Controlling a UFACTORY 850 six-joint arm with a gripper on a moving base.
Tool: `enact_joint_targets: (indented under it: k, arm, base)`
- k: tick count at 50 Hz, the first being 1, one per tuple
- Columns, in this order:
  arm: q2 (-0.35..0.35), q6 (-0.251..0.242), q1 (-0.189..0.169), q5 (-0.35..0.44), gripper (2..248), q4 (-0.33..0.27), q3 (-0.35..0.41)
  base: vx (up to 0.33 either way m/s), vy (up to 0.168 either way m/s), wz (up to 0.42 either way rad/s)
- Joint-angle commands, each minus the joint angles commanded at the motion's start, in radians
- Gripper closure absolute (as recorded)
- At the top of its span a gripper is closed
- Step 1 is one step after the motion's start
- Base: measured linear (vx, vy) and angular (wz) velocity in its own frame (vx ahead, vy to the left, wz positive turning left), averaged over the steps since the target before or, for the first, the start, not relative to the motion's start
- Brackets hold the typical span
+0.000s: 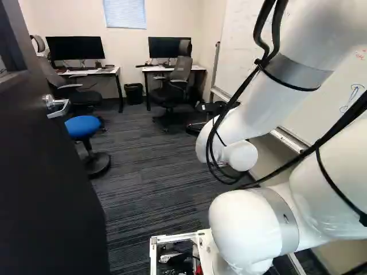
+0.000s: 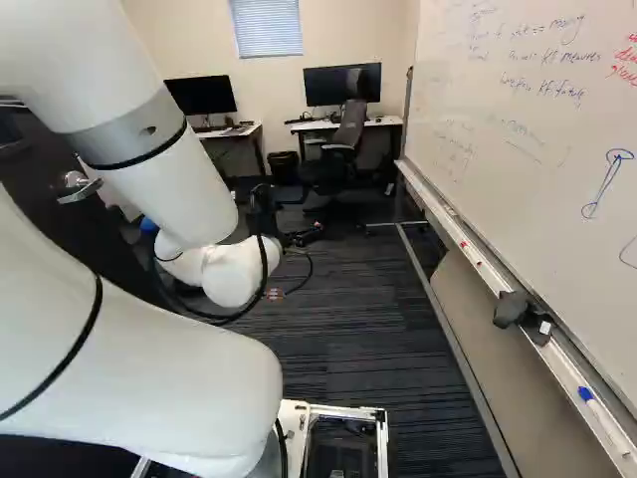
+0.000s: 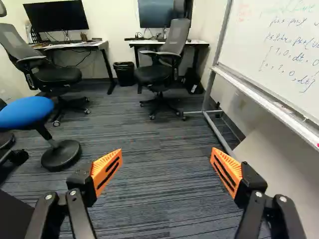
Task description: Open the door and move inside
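Left base view | door (image 1: 49,183), dark flat slab, stood open at the left; I judged it heavy, stiff, best pushed on its face | blue stool (image 1: 82,126), round-seated, sat beyond | my gripper (image 3: 167,151) gaped wide, empty, orange pads (image 3: 106,171) ribbed | lever handle (image 1: 58,108), smooth metal, looked slippery, graspable mid-bar.

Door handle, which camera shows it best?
The left base view: the door handle stands out unobstructed on the dark door. The right base view shows it close beside the arm; the wrist view doesn't show it.
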Motion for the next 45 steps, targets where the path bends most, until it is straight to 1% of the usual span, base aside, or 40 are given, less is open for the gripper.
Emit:
enact_joint_targets:
  k: [45]
  arm:
    - [0.000, 0.000, 0.000, 0.000, 3, 0.000, 0.000]
  base:
    - [0.145, 0.004, -0.004]
